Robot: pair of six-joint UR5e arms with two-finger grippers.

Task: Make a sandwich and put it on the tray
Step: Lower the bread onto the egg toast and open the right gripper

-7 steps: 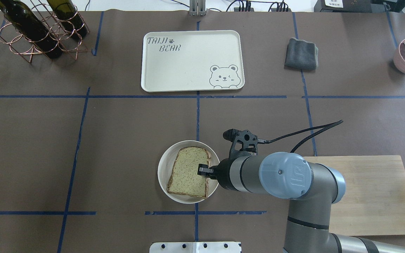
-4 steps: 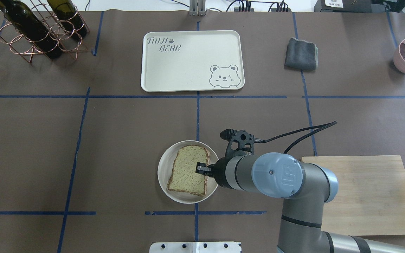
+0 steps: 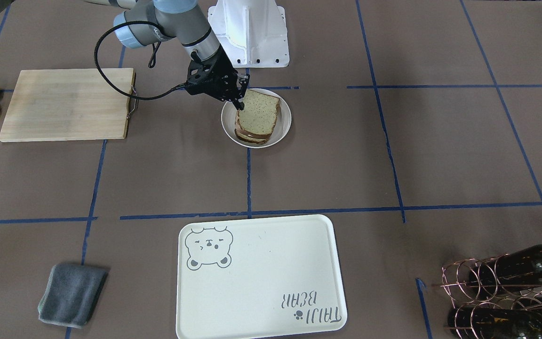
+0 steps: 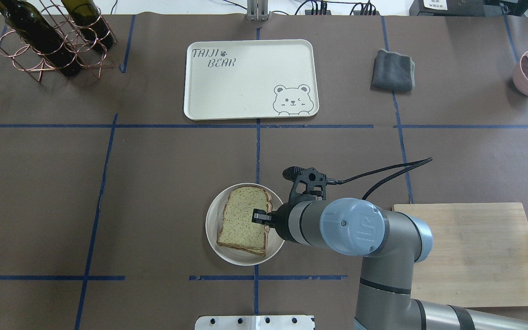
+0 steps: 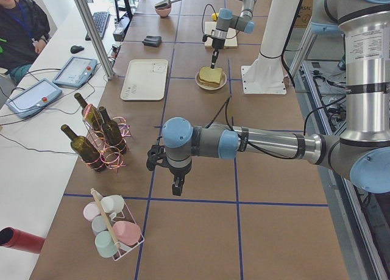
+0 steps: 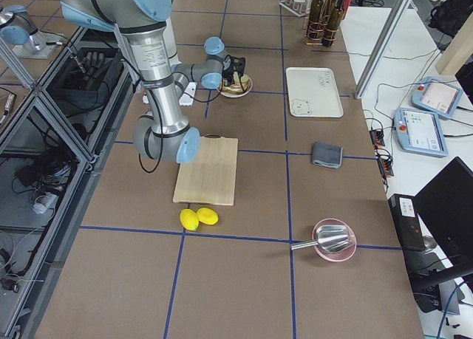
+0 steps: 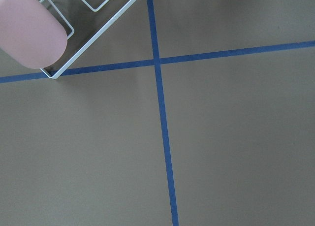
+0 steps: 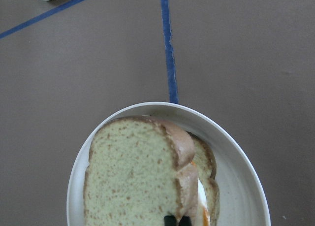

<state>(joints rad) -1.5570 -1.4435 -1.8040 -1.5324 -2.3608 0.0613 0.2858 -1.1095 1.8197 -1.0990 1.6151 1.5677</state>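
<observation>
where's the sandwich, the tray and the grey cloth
sandwich (image 4: 241, 220), overhead exterior view, middle of the top slice
tray (image 4: 245, 85), overhead exterior view, bare middle of its floor
grey cloth (image 4: 392, 70), overhead exterior view, centre of the cloth

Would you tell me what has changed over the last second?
The right hand, pinching the tan speckled top bread slice, slid left and slightly toward the cream-white bear tray, dragging the slice along. The small round white plate, tray and wooden cutting board stayed put.

Robotics lab: table gridded with blue tape, teach pendants, operator at side desk.
</observation>
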